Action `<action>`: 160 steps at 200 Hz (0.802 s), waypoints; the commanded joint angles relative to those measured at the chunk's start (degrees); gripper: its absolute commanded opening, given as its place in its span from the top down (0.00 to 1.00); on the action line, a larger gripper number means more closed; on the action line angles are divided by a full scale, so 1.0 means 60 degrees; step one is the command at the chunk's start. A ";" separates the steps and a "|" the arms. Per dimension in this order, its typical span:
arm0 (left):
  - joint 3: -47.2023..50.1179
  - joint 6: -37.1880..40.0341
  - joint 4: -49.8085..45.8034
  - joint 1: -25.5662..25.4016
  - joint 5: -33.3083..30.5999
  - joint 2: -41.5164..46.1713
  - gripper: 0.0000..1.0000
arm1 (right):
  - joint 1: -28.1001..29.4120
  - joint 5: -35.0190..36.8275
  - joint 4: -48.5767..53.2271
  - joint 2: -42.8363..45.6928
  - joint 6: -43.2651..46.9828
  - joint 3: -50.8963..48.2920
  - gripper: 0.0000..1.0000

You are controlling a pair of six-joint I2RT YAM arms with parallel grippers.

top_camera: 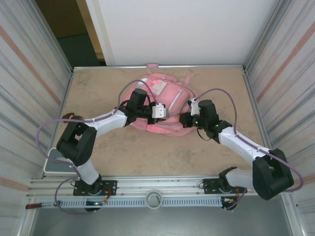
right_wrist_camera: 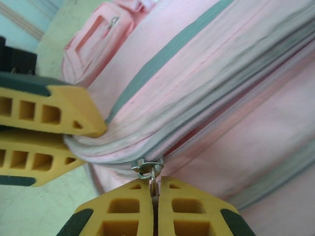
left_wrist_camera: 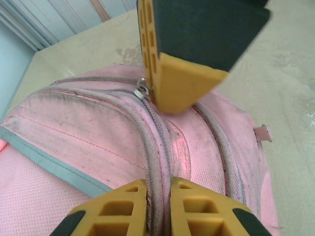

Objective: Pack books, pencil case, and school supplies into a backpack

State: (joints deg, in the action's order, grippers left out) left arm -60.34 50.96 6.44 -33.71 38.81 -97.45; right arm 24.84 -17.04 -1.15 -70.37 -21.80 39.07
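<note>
Here, backpack (top_camera: 173, 104): pink, we see it lying down.
Left gripper (left_wrist_camera: 158, 186): pinching its zip seam.
Right gripper (right_wrist_camera: 155, 186): pressed together on the zip pull (right_wrist_camera: 147, 169).

Both arms angled inward; right gripper (right_wrist_camera: 155, 191) fully closed, left gripper (left_wrist_camera: 158, 189) seemingly almost closed.

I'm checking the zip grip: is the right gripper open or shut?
Shut: the right gripper pinches the metal zipper pull on the backpack, jaws together.
</note>
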 commanded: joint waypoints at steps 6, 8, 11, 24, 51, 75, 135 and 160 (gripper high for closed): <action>0.0465 -0.0458 0.0099 0.0844 0.0470 0.0779 0.94 | -0.0675 0.1739 0.1524 -0.0061 0.0181 0.0461 1.00; 0.0481 -0.0464 0.0128 0.0873 0.0504 0.0793 0.94 | -0.0692 0.1773 0.1546 -0.0074 0.0178 0.0494 1.00; 0.0509 -0.0486 0.0149 0.0917 0.0541 0.0808 0.94 | -0.0708 0.1807 0.1576 -0.0102 0.0166 0.0535 1.00; 0.0578 -0.0557 0.0258 0.1086 0.0594 0.0817 0.93 | -0.0719 0.1894 0.1627 -0.0247 0.0127 0.0689 1.00; 0.0618 -0.0466 0.0095 0.1181 0.0161 0.0856 0.90 | -0.0663 0.1377 0.1305 -0.0443 -0.0031 0.0789 1.00; 0.0764 -0.0798 0.0144 0.1141 0.0113 0.1133 0.68 | -0.0520 0.0985 0.1024 -0.0411 -0.0145 0.0765 1.00; 0.0681 -0.1048 0.0199 -0.0294 -0.0939 0.1425 0.36 | -0.0021 0.0598 0.0463 -0.0212 -0.0402 0.0732 1.00; 0.0072 -0.0816 -0.0374 -0.0762 -0.1410 0.0867 0.36 | 0.0149 0.0586 0.0346 -0.0045 -0.0495 0.0668 1.00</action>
State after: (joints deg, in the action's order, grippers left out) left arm -56.18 44.77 7.29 -36.49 34.54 -90.11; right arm 24.56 -13.30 3.09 -72.71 -23.53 43.18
